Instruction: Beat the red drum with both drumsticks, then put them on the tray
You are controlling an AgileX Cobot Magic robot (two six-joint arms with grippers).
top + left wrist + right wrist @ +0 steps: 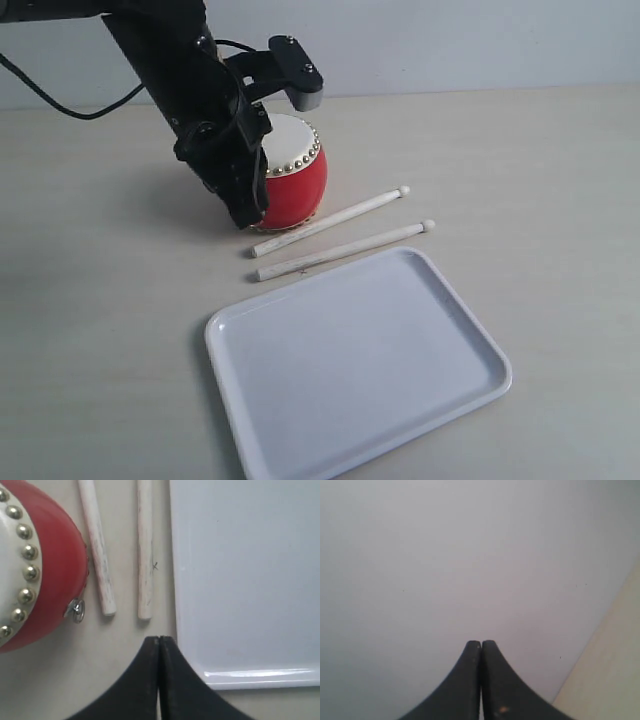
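The red drum [296,183] stands upright on the table, cream skin up, its small metal ring [76,610] showing in the left wrist view. Two pale drumsticks [330,221] [345,250] lie side by side between the drum and the white tray [360,360], bead tips to the right. My left gripper [247,218] is shut and empty, well above the table by the drum's front left, just short of the sticks' butt ends [108,611] [144,614]. In its own wrist view my right gripper [481,642] is also shut and empty, facing a plain grey wall; the exterior view does not show it.
The left arm's black links and wrist camera [300,75] reach in from the upper left, partly hiding the drum. A black cable [60,100] trails at the far left. The beige table [540,170] stretches to the right of the sticks and tray.
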